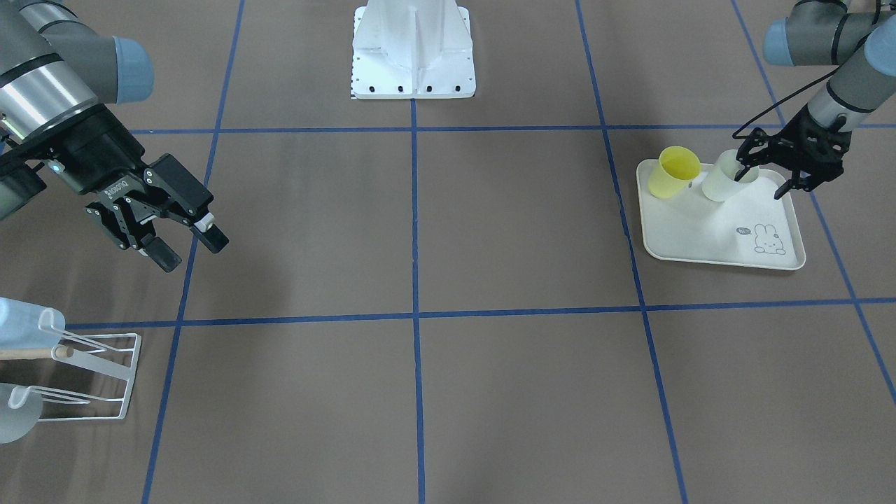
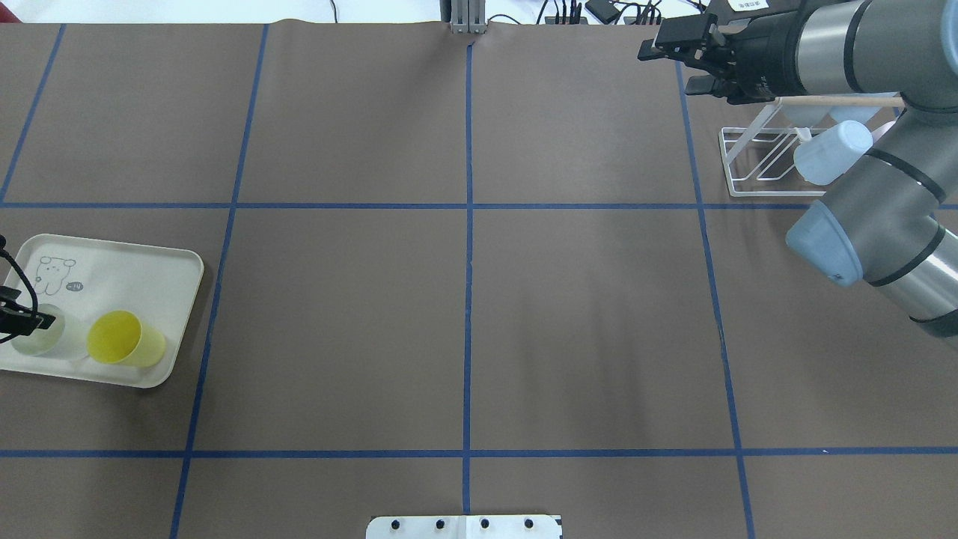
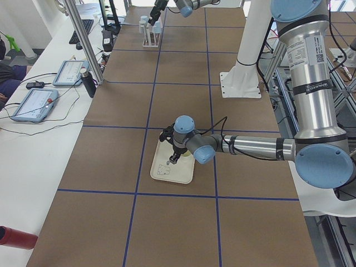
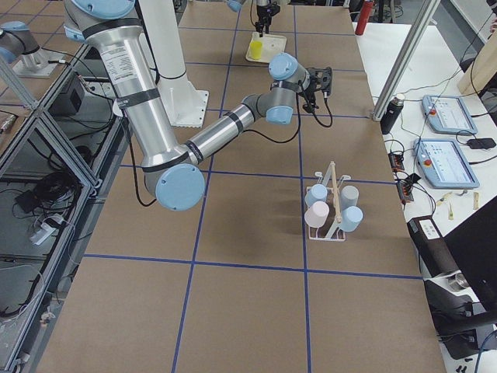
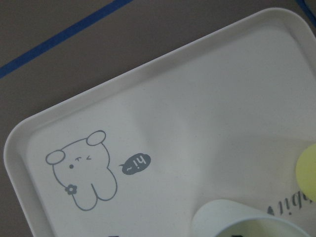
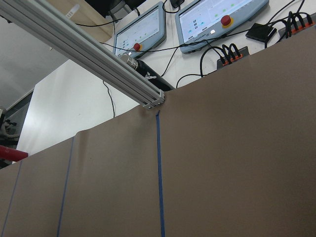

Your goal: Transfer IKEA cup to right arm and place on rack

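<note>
Cream melamine, printed with a small rabbit, makes up the tray (image 1: 700,231) where the task's cup waits. It lies at the left arm's end of the brown table, well apart from the rack. Two tumblers stand on it just beside each other: a yellow cup (image 1: 672,173) and a pale, whitish IKEA cup (image 1: 721,185), both upright with mouths up.

The left gripper (image 1: 763,180) is down at the pale cup. Its jaws are spread: one fingertip seems to dip inside the mouth and the other hangs outside the wall, so the wall sits between them. It has hold of nothing yet. That straddle looks chosen for a rim pinch, which would leave the cup's body free for the other arm to take. The left wrist view shows mostly the tray floor, with the cup's rim at the bottom edge, so contact cannot be judged from it.

The right gripper (image 1: 189,250) hangs in the air with its jaws wide apart and empty, near the white wire rack (image 1: 131,374) at its own end of the table. That looks like a waiting pose for the hand-over. The rack already carries several cups (image 4: 318,214) tipped on its prongs, with a wooden dowel (image 2: 838,99) through it. I judge the task barely begun: first close on the wall, then lift clear of the yellow neighbour.
</note>
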Action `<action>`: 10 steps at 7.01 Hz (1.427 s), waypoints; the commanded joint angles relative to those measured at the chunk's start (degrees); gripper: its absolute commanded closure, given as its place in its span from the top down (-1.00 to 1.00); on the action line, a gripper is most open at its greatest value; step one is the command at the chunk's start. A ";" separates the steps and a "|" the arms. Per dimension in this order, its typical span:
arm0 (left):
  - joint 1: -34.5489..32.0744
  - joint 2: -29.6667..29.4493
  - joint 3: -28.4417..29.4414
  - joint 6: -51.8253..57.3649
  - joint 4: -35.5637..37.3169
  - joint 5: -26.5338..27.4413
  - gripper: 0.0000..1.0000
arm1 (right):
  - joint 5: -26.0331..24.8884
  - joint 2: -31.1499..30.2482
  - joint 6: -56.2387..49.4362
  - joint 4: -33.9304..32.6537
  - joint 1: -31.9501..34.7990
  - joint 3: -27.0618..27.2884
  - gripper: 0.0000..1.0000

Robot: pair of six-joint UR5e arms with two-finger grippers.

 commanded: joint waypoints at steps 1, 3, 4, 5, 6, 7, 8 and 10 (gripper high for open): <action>-0.08 0.52 -1.01 0.38 0.07 -0.33 -0.79 | 0.00 -0.03 0.07 0.05 0.00 0.27 1.00; -0.26 1.57 -2.41 0.47 0.16 -1.56 -1.00 | 0.09 -0.03 0.07 0.05 0.09 0.45 1.00; -0.69 2.80 -3.99 0.39 0.16 -1.56 -1.00 | 0.09 -0.03 0.33 0.05 0.00 0.63 1.00; -1.48 4.29 -6.18 0.04 0.42 -1.47 -1.00 | 0.09 -0.03 0.77 0.13 0.00 0.89 1.00; -6.53 3.52 -6.63 -0.14 2.94 -1.39 -1.00 | 0.18 -0.03 0.86 0.05 0.00 1.41 1.00; -11.02 1.08 -6.64 -0.23 3.67 -1.39 -1.00 | 0.26 -0.03 0.77 0.13 0.00 1.51 1.00; -12.81 -2.60 -6.46 -0.58 5.24 -1.21 -1.00 | 0.26 -0.03 0.77 0.13 0.00 1.51 1.00; -13.09 -11.73 -5.94 -18.14 5.70 -1.38 -1.00 | 0.00 -0.03 1.99 0.13 -0.09 1.24 1.00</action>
